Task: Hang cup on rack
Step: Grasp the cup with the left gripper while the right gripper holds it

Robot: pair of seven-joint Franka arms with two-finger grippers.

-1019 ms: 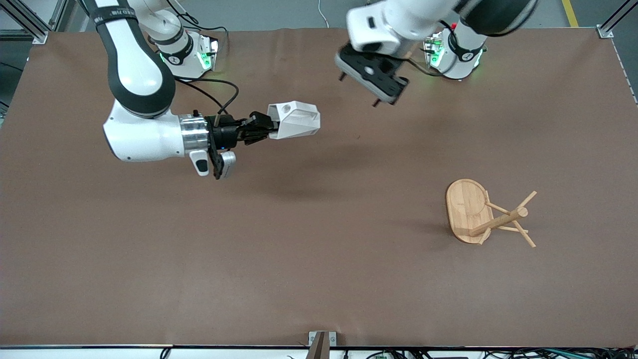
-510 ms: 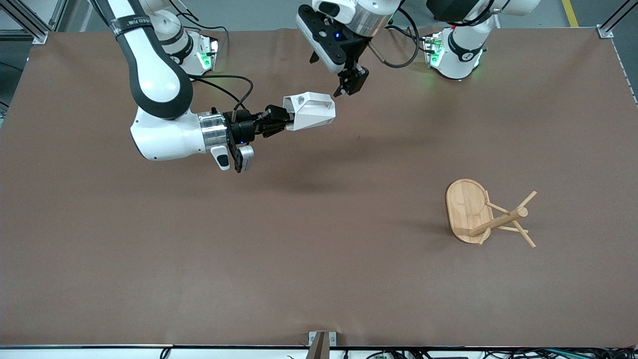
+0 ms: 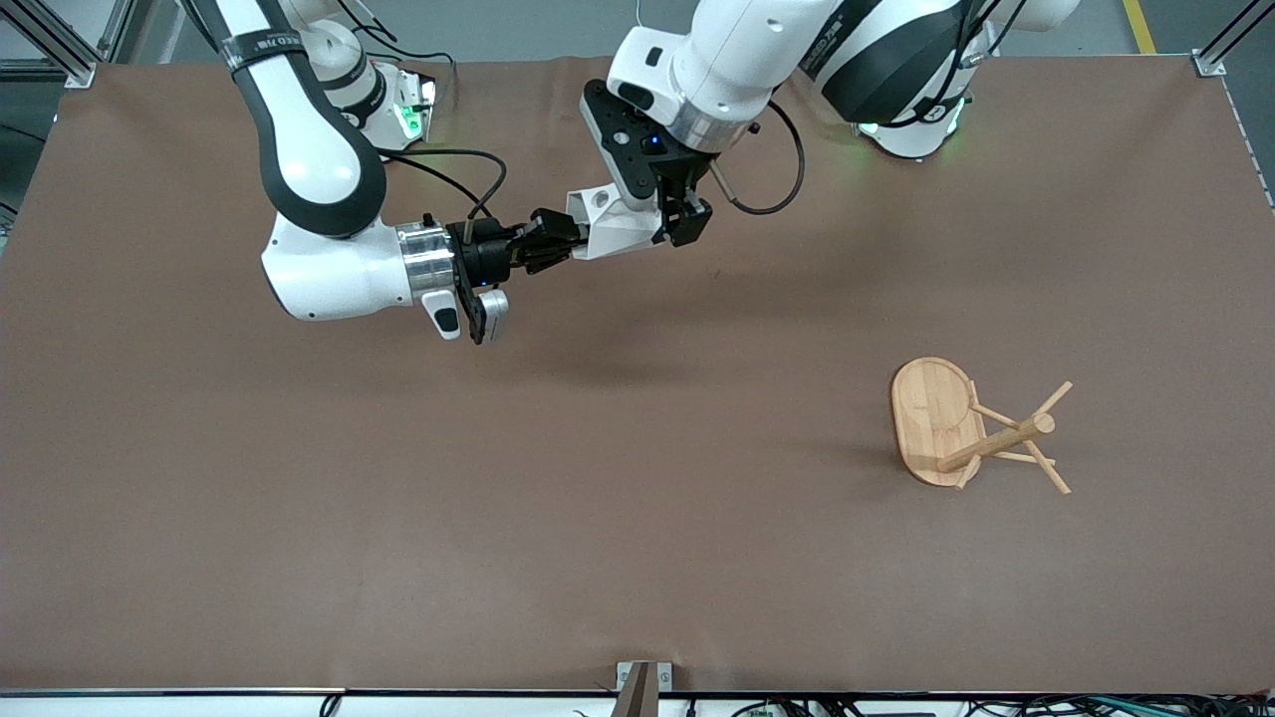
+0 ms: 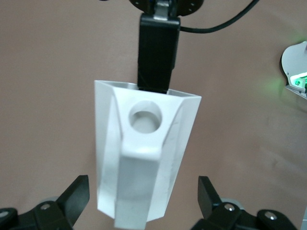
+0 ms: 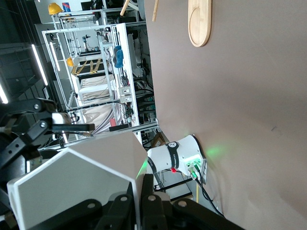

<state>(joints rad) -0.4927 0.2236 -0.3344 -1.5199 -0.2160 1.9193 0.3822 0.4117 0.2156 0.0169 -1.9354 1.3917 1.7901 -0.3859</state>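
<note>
Cup (image 3: 615, 221) clamped in right pincer (image 3: 560, 239), between open left pincer (image 3: 672, 214) fingers.

We see a small white angular cup (image 3: 616, 221) that looks like smooth, matt plastic with flat sides. The right gripper (image 3: 546, 246), made of black matt plastic, pinches its rim, and next to that gripper sits a shiny silver metal ring (image 3: 420, 267) on a glossy white arm. The wide brown table cover (image 3: 637, 558) looks soft and dull, like paper or cloth. On it stands the light bamboo wood rack (image 3: 971, 428), smooth and pale.
</note>
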